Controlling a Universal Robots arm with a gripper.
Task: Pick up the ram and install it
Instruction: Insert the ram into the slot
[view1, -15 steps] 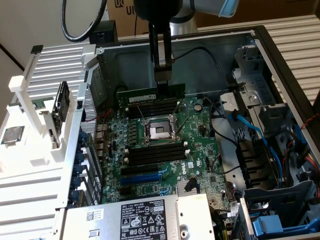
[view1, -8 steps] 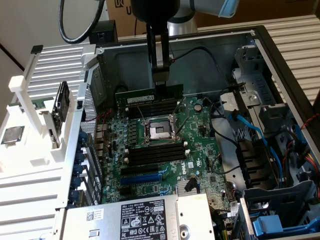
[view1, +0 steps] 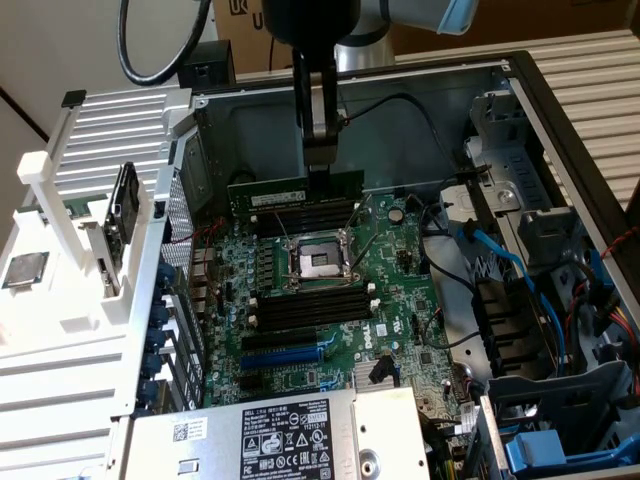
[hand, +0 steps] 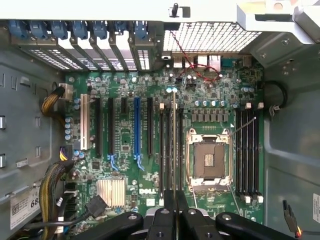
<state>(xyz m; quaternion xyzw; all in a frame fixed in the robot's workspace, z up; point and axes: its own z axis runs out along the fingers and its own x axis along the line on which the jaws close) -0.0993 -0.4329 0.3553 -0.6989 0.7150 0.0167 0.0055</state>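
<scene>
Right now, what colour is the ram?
The ram is green with a pale sticker, gripped by the tool; clearest in the exterior view.

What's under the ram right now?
The ram, held in the tool, hangs over the black slots beside the CPU socket. Its edge covers the slot right below, so seating cannot be judged.

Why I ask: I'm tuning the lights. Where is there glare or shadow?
Exterior view: the white rack glares, the case wall behind the ram is shaded. Wrist view: the band beyond the blue clips blows out white, the motherboard is evenly lit.
</scene>
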